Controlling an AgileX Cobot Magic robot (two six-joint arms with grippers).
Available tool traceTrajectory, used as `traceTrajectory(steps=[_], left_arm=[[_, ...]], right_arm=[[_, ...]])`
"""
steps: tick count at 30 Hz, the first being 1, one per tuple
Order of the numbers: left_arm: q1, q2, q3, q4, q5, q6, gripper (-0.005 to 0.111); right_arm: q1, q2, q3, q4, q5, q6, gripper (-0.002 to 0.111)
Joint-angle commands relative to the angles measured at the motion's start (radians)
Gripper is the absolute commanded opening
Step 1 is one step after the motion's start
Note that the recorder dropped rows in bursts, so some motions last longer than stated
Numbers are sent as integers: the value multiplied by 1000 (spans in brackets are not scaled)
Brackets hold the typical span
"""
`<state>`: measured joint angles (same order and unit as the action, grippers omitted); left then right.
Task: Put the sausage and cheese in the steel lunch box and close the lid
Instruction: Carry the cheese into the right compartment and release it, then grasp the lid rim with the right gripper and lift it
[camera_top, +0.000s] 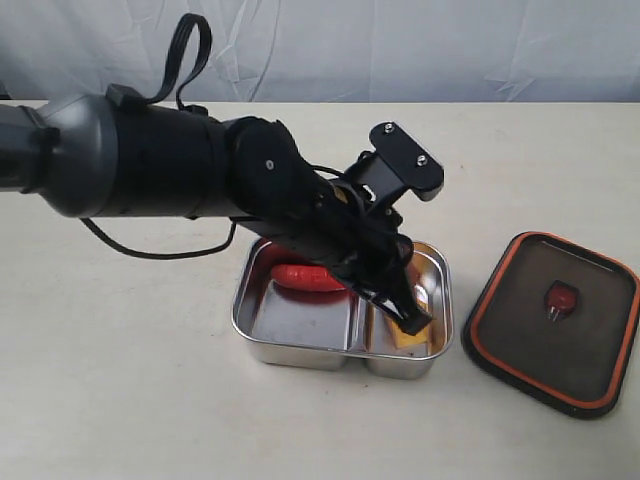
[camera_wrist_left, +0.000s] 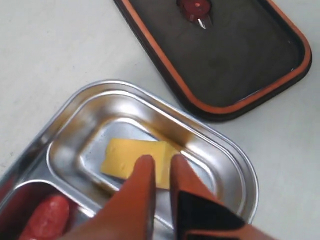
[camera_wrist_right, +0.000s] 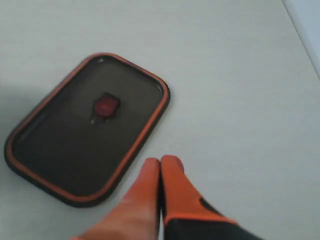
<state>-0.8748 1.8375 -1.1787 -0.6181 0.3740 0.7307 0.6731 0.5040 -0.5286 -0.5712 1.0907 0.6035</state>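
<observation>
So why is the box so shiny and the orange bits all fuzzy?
Left wrist view: the steel lunch box mirrors the light in bright streaks; the near jaws blur. Right wrist view: jaws blurred, the lid soft too. Exterior view: sharpest.

The left arm (camera_top: 200, 165) is stretching across the steel lunch box (camera_top: 245, 330), covering only the back right corner of its larger compartment from above, and the left hand (camera_top: 415, 322) is above the smaller one. The lid (camera_top: 520, 320) is lying right of the box, with a bare strip of tabletop (camera_top: 468, 285) running between them. The tabletop in front of the box is lying open.
</observation>
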Motion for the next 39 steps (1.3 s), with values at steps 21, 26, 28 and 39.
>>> traceTrajectory(steps=[21,26,28,39], left_arm=[[206,-226,-7,299,298,-263,0],[206,-226,15,306,314,-263,0],[206,-226,29,312,307,-263,0],[206,-226,46,343,255,-268,0]], right_arm=[[-280,748,-317,411,-305,-201,-1],[-439,918,-457,563,-122,-432,-1],[-495,974,-470,563,-92,-446,-1],[-643,1133,-471,571,-101,-458,40]])
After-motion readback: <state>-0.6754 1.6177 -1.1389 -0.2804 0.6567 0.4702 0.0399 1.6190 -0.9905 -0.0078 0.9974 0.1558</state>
